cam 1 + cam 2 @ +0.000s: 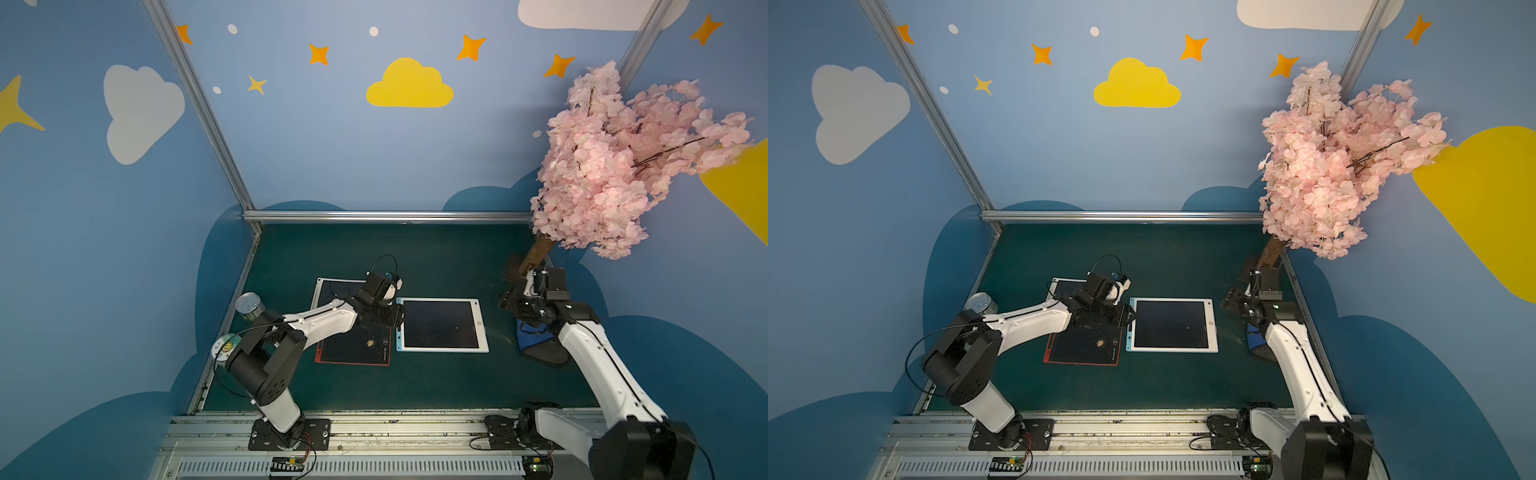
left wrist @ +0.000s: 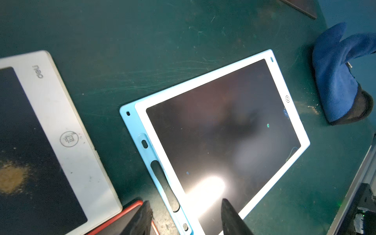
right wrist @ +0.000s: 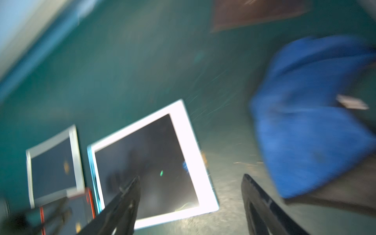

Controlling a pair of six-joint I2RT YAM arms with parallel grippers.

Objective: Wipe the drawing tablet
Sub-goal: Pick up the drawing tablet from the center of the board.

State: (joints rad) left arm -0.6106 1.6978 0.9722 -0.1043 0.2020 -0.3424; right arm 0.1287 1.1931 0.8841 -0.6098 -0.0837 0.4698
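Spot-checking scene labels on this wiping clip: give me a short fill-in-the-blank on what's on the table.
The cloth beside the white-framed tablet is ____. It lies nearest the ____ gripper. The metal can stands on the robot's ____ side. The tree's blossoms are ____.
Missing words: blue; right; left; pink.

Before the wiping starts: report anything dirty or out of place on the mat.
A brownish smudge marks the red-framed tablet's dark screen; the deli tablet has a similar stain. The blue cloth lies crumpled beside the right gripper, unheld.
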